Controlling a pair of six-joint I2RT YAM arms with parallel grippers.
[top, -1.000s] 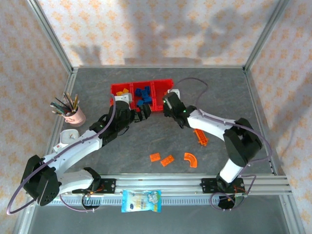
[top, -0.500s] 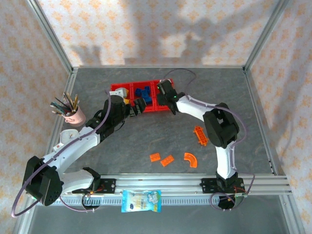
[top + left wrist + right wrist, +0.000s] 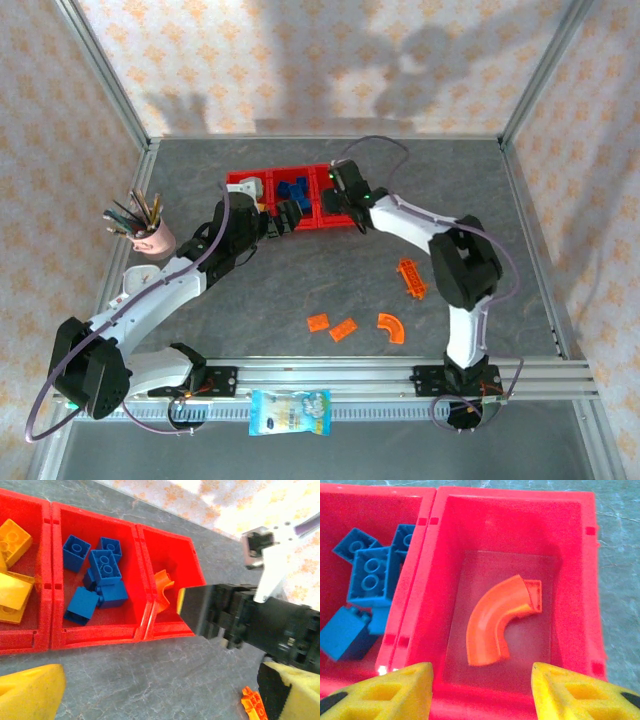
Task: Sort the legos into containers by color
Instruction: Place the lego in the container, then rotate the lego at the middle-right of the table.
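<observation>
The containers are three joined red bins (image 3: 236, 181). Yellow legos (image 3: 12, 580) lie in the left bin and blue legos (image 3: 97, 580) in the middle one. An orange curved lego (image 3: 502, 620) lies flat in the right bin. My right gripper (image 3: 482, 695) hovers open over that bin's near edge, its yellow fingers apart and clear of the arc; in the top view that right gripper (image 3: 335, 203) is above the tray. My left gripper (image 3: 160, 700) is open and empty over bare table just in front of the tray (image 3: 283, 218). Several orange legos (image 3: 343, 329) lie on the table.
A pink pen cup (image 3: 150, 237) stands at the left, with a white object (image 3: 140, 280) near it. A snack packet (image 3: 290, 412) lies on the front rail. One orange lego (image 3: 411, 278) lies beside the right arm. The two grippers are close together at the tray.
My right gripper moved from in front of the tray to over the right bin and opened; the orange arc now lies in the bin. My left gripper moved up towards the tray.
</observation>
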